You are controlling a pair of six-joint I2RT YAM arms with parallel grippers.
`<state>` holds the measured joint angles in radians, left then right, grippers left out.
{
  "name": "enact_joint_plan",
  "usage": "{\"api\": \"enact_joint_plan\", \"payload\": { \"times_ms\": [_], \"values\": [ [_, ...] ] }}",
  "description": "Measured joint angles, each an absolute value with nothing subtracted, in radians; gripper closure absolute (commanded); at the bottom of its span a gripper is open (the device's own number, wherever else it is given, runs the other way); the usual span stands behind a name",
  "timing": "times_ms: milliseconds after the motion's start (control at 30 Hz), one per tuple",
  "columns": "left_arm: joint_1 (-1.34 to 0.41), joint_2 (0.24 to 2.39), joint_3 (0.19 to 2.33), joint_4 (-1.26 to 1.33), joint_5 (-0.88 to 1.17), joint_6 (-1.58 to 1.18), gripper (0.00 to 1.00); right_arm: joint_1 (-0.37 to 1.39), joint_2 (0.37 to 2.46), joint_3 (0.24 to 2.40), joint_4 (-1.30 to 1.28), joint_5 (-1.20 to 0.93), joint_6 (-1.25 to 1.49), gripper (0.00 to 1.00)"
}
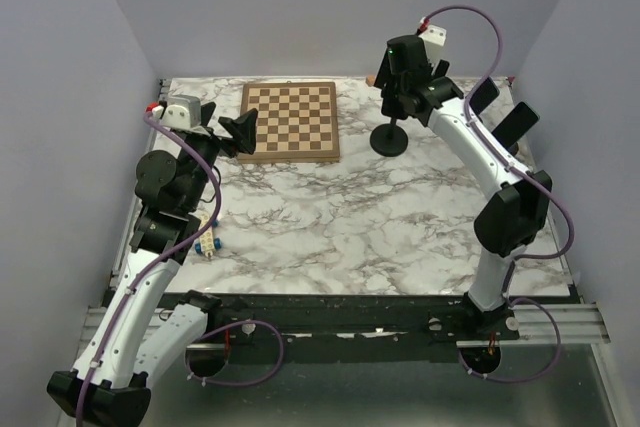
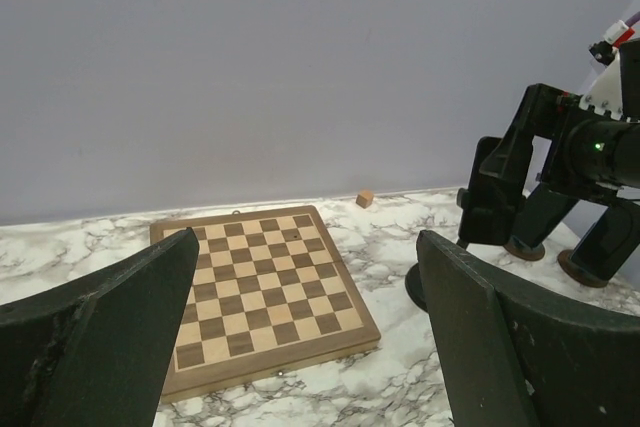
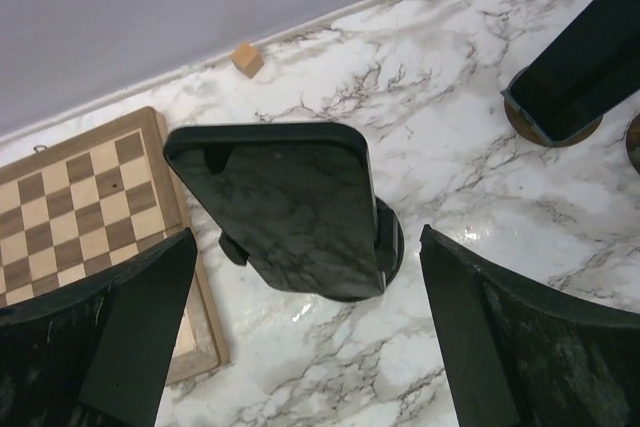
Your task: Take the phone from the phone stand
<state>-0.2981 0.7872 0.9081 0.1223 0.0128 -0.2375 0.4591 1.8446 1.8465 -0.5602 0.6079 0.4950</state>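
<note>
Right gripper (image 1: 400, 105) hangs over the phone stand (image 1: 390, 137) at 1 o'clock on the marble table (image 1: 340, 227) in the overhead view, near the far edge. The wrist hides the phone, and the finger spread cannot be told from here. At 10 o'clock the left gripper (image 1: 243, 132) sits at the chessboard's (image 1: 292, 122) left edge. Spare stands (image 1: 517, 124) crowd 2 o'clock, and a broad stretch of marble runs toward 6 o'clock.

From the left wrist, the fingers (image 2: 100, 337) stand wide apart, framing the chessboard. A small wooden cube (image 2: 365, 199) lies by the wall at 12 o'clock.

Only the right wrist view shows the phone (image 3: 285, 202): dark, glossy, tilted on its stand, between widely parted fingers (image 3: 530, 347) and touched by neither. The chessboard's edge lies just beside at 9 o'clock, with a spare stand (image 3: 575, 67) at 2 o'clock.
</note>
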Motion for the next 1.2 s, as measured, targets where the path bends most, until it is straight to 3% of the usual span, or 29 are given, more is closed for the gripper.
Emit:
{"api": "enact_joint_plan", "payload": {
  "times_ms": [500,767,933,1200],
  "values": [
    [-0.282,0.786,0.908,0.122,0.015,-0.249,0.02,0.459,2.027,2.002,-0.575,0.706,0.425,0.00],
    [-0.281,0.796,0.908,0.122,0.027,-0.264,0.02,0.459,2.029,2.019,-0.575,0.733,0.392,0.13],
    [-0.281,0.796,0.908,0.122,0.038,-0.278,0.02,0.460,2.029,2.019,-0.570,0.731,0.380,0.37],
    [-0.281,0.810,0.908,0.122,0.045,-0.286,0.02,0.461,1.995,1.971,-0.546,0.692,0.356,0.93]
  ]
}}
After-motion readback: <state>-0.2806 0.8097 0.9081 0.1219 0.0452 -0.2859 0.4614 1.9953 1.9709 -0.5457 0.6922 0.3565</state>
